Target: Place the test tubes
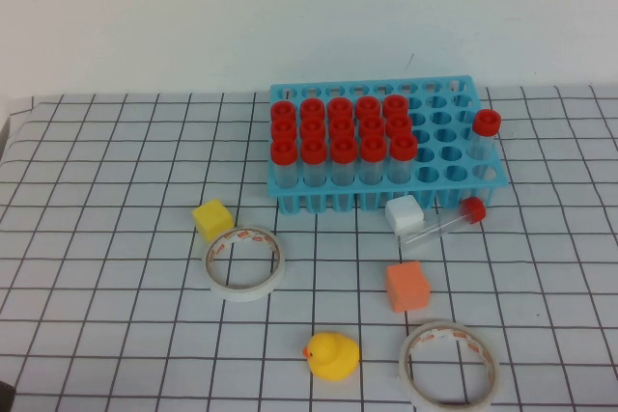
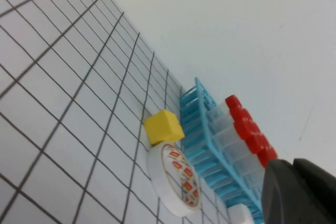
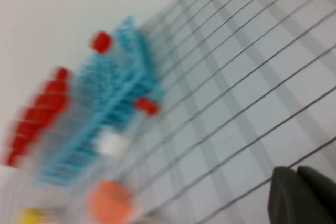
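Test tube [image 1: 447, 224] lies loose beside the blue rack [image 1: 454, 94], not yet picked. Left gripper [image 2: 294, 165] and right gripper [image 3: 296, 171] hover wide of it, pressed together, empty; one must likely spread first.

Bright, even light with faint soft shadows; right wrist view heavily smeared, perhaps motion blur.

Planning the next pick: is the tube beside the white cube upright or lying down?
Lying down: the tube rests on its side beside the white cube. Left claw and right claw are shut, away from it.
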